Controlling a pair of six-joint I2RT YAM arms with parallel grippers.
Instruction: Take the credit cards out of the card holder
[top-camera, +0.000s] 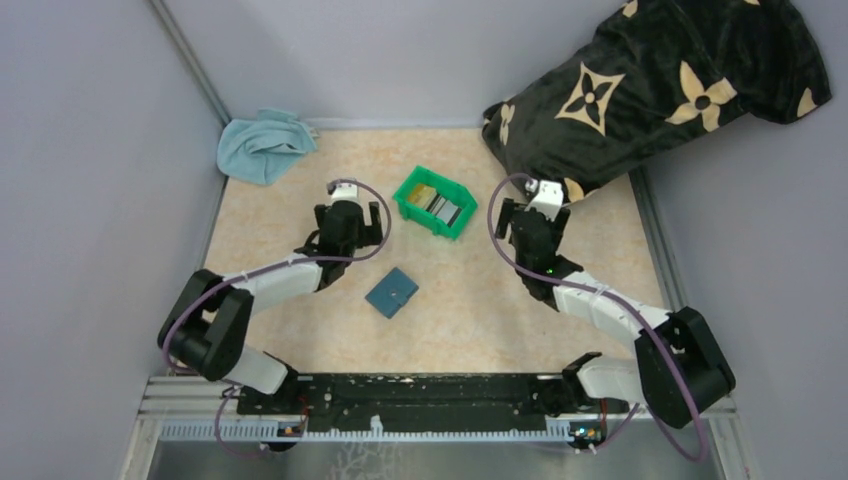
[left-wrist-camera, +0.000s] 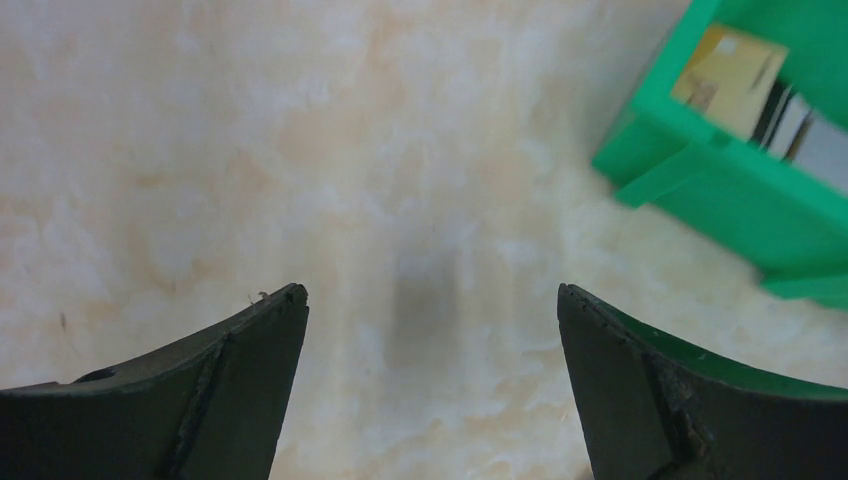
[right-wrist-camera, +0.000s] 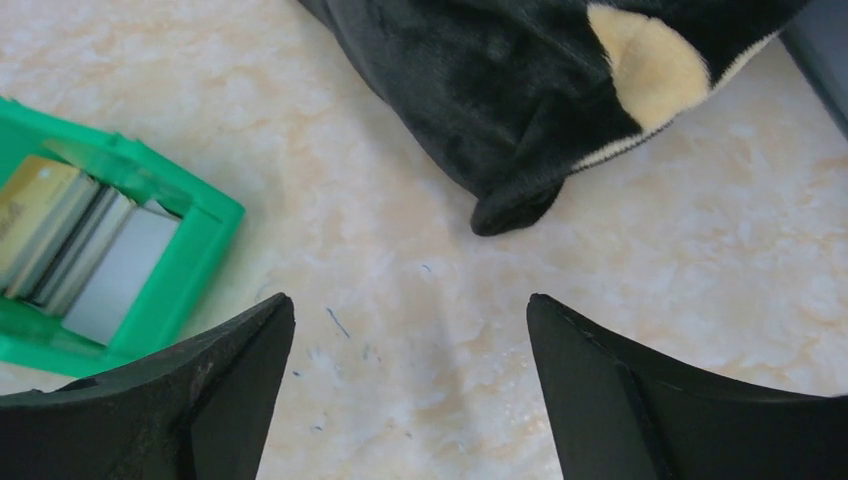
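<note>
The flat, square teal-blue card holder (top-camera: 391, 292) lay on the table, apart from the left gripper (left-wrist-camera: 430, 300) and right gripper (right-wrist-camera: 410, 305), both spread wide and empty. Thin plastic credit cards (top-camera: 435, 203) sat in a green plastic bin (top-camera: 457, 230) between them.

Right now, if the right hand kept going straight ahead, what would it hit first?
Probably the black flower-patterned cushion: its corner lies straight ahead of the open right hand. Depth is unclear, so the table could come first.
</note>
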